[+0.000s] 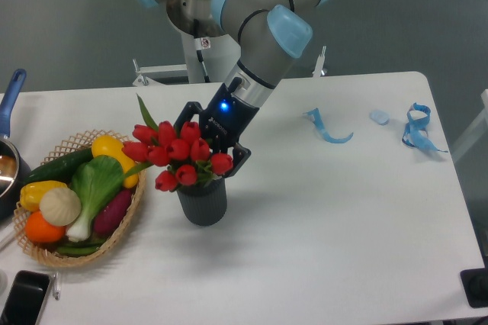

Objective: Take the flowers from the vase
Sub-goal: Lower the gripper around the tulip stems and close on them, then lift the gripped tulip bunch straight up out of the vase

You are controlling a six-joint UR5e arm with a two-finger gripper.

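The flowers (178,152), a bunch of red tulips with green leaves, stand in the dark grey ribbed vase (202,201) near the table's middle left. My gripper (213,140) reaches down from behind and sits right at the back of the bunch. Its jaws are open: one dark finger (185,115) shows behind the upper blooms, the other (239,158) beside the rightmost tulip. The blooms hide the fingertips, so I cannot tell whether they touch the stems.
A wicker basket (130,218) of colourful vegetables stands just left of the vase, close to the tulips. A pot with a blue handle (11,96) is at the left edge, a phone (23,297) at the front left, and blue ribbons (328,128) lie at the right.
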